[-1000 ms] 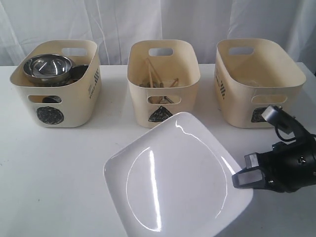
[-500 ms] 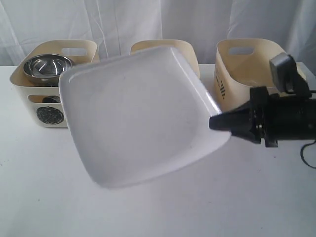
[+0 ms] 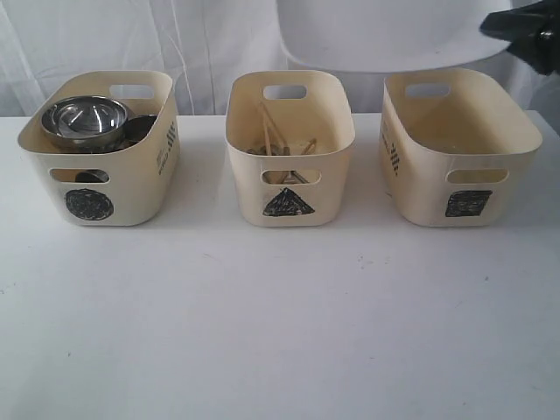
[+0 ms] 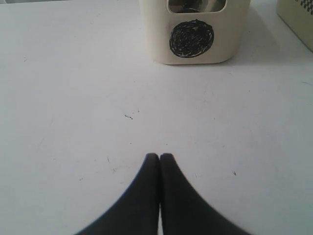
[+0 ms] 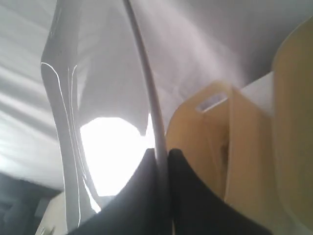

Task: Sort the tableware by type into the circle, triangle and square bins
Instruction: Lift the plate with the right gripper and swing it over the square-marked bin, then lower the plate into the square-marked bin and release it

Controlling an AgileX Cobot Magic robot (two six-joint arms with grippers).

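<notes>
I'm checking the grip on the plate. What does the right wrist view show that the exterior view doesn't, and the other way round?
Right wrist view only: the right gripper pinching the white plate by its rim. Exterior view only: the circle bin holding a steel bowl, the triangle bin holding chopsticks, and the mark on the square bin. Both: the plate held up in the air, the gripper, and cream bin walls, though the wrist view shows no marks.

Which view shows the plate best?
Right wrist view: the plate fills much of the left half, rim clamped in the right pincer. The exterior view catches only part, pale against the curtain; the left wrist view shows none.
</notes>
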